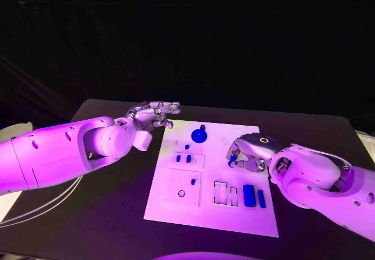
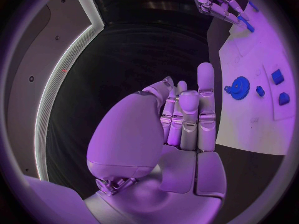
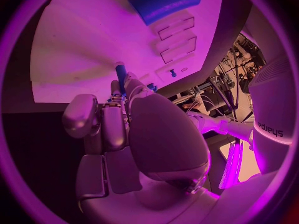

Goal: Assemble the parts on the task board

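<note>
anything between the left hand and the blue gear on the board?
Nothing visible. The left hand hangs empty over the black table just off the board's far left corner; the gear lies on the board beside it, with bare surface between.

white task board, blue parts, black table

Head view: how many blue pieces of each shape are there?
Gear: 1
Small blocks: 2
Long bars: 2
Small pegs: 3, one in the right hand
Total: 8 that show clearly
</note>
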{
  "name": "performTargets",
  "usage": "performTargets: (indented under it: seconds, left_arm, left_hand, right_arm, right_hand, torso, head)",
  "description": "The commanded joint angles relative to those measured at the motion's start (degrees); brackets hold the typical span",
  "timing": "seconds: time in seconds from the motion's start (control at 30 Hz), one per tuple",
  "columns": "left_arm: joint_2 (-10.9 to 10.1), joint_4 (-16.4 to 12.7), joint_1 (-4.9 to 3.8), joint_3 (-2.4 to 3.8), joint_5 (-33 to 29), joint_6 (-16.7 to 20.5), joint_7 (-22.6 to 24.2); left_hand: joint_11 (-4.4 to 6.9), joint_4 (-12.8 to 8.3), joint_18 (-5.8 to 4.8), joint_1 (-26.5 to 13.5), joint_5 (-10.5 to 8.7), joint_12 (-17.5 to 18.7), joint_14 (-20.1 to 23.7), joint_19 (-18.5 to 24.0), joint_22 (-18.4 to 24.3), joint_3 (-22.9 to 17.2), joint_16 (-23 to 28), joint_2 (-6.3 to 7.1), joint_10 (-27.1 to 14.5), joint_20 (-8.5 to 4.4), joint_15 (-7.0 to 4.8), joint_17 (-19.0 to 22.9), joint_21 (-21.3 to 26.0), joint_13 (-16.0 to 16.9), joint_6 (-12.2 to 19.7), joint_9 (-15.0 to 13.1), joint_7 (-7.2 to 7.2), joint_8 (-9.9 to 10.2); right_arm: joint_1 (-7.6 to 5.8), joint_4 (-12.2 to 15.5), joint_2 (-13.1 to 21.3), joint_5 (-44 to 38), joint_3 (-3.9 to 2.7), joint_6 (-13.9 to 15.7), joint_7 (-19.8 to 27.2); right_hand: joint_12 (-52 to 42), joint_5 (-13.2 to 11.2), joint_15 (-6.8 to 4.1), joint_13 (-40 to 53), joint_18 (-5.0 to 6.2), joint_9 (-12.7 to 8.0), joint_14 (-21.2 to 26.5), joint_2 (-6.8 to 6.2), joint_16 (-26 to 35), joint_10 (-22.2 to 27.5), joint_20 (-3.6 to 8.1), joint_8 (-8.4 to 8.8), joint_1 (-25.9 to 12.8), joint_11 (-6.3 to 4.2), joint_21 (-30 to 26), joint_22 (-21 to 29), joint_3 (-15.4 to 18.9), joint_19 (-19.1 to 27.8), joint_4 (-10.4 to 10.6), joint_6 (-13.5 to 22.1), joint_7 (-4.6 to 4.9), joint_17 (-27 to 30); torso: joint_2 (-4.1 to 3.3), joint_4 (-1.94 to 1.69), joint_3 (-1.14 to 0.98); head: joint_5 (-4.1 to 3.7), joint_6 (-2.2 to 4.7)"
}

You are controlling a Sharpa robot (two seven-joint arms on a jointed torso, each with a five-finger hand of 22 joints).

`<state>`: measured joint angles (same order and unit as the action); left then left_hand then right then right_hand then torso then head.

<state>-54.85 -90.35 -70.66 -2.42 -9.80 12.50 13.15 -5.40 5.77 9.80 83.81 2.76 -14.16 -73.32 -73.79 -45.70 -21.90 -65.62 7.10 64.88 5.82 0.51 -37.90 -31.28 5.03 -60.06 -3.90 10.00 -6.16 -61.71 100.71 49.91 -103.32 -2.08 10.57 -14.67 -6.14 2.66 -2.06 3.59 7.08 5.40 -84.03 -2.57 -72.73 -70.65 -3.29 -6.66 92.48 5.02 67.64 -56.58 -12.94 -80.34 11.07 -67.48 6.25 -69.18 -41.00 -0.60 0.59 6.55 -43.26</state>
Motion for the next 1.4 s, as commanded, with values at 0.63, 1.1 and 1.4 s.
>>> performTargets:
  seconds: [0.63, 1.1, 1.4]
  left_arm:
    - [1.0, 0.2, -0.02, 0.04, 0.3, -1.4, 0.2]
    - [1.5, 0.3, -0.02, 0.04, 0.3, -1.5, 0.2]
    - [1.7, 0.5, -0.02, 0.04, 0.3, -1.6, 0.3]
  left_hand:
    - [-0.08, 0.0, 0.54, -0.6, 0.33, -0.2, 0.4, 0.4, 0.1, -0.4, 0.3, -0.19, -0.5, 0.2, 0.02, 0.1, 0.3, 0.1, 0.4, 0.1, -0.04, 0.1]
    - [-0.08, 0.0, 0.54, -0.6, 0.33, -0.2, 0.4, 0.4, 0.1, -0.4, 0.3, -0.19, -0.5, 0.2, 0.02, 0.1, 0.3, 0.1, 0.4, 0.1, -0.04, 0.1]
    - [-0.09, -0.1, 0.55, -0.6, 0.33, -0.3, 0.4, 0.4, 0.1, -0.5, 0.3, -0.26, -0.5, 0.22, 0.03, 0.2, 0.3, 0.1, 0.4, 0.1, -0.04, 0.1]
  right_arm:
    - [0.89, 5.8, -7.9, 2.5, -0.19, 1.8, 3.9]
    - [4.14, -0.1, -14.7, 3.3, 1.2, -1.3, 6.3]
    - [4.82, -1.6, -15.5, 3.2, 1.46, -3.0, 6.3]
  right_hand:
    - [1.9, 0.2, -0.12, 0.2, -0.84, 0.0, -2.7, -0.53, -0.3, -3.0, -0.08, 0.97, -0.3, -2.38, 0.2, 0.0, -3.6, -0.1, -2.4, -0.1, 0.36, 0.1]
    - [2.4, 0.2, 0.07, 0.2, -0.8, -0.1, -2.6, -0.9, -0.3, -2.8, -0.19, 1.48, -0.7, -2.15, 0.2, 0.0, -4.8, 0.1, -3.1, 0.1, 0.63, 0.1]
    - [2.5, 0.2, 0.09, 0.2, -0.79, -0.1, -2.6, -0.9, -0.4, -2.8, -0.2, 1.52, -0.8, -2.12, 0.2, 0.1, -4.9, 0.1, -3.2, 0.1, 0.67, 0.0]
  torso:
    - [-0.02, -0.16, 0.08]
    - [-0.06, 0.01, 0.08]
    - [-0.03, 0.05, 0.01]
  head:
    - [0.92, -0.13]
    - [1.71, -0.48]
    - [2.0, -0.94]
